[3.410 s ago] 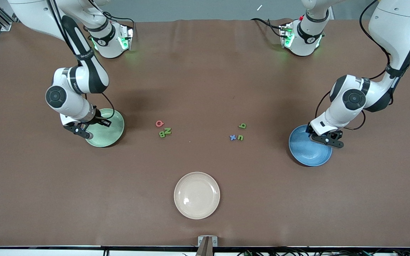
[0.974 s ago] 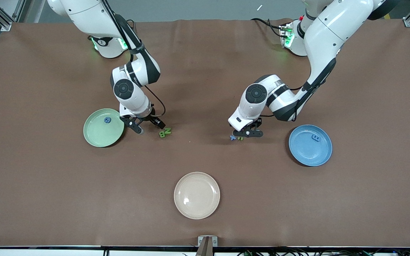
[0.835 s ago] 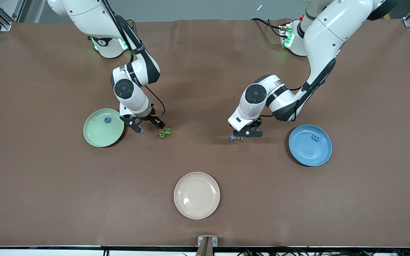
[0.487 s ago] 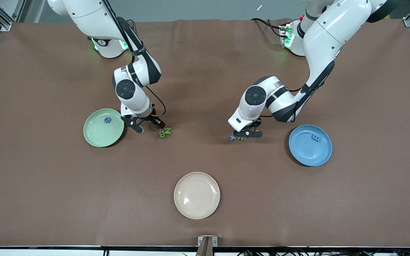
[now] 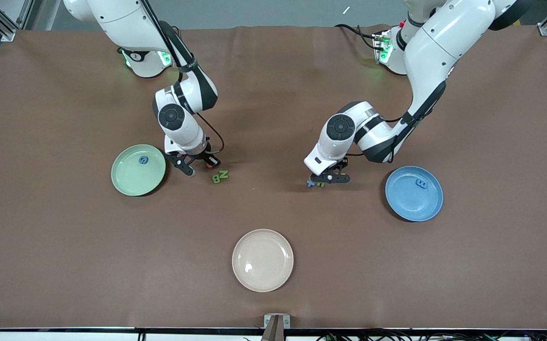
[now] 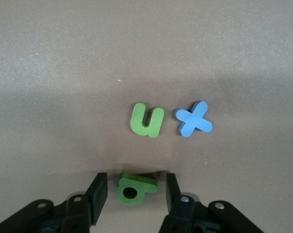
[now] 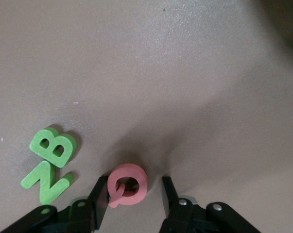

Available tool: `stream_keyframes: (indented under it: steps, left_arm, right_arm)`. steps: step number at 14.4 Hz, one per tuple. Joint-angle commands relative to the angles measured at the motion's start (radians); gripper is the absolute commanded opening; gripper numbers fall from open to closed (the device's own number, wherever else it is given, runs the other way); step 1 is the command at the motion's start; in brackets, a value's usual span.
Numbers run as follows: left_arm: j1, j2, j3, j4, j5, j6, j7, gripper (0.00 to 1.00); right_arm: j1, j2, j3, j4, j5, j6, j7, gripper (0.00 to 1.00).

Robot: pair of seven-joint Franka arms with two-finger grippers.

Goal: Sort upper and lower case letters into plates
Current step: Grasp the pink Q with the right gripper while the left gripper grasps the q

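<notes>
"Two letters are already in plates, one in the green plate [image 5: 131, 177] and one in the blue plate [image 5: 408, 201]. Why do we go down with both arms together?"

"We think each arm takes from the group near its own plate. The pink Q [image 7: 128, 184] lies on the table close to the green plate, the green b [image 6: 135, 188] just beside the green u [image 6: 147, 121] and the blue x [image 6: 194, 125]."

"How do our claws stand?"

"Our right claw [image 7: 134, 189] is low around the Q, with one finger touching it and a gap at the other. Our left claw [image 6: 135, 187] stands around the b, not clamped. We lift nothing yet."
</notes>
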Motion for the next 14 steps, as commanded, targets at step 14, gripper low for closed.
stream_keyframes:
  steps: [14]
  left_arm:
    - [0.014, -0.028, 0.000, 0.001, 0.012, -0.032, -0.011, 0.20]
  right_arm:
    - [-0.272, -0.191, -0.176, -0.009, -0.006, -0.304, -0.750, 0.00]
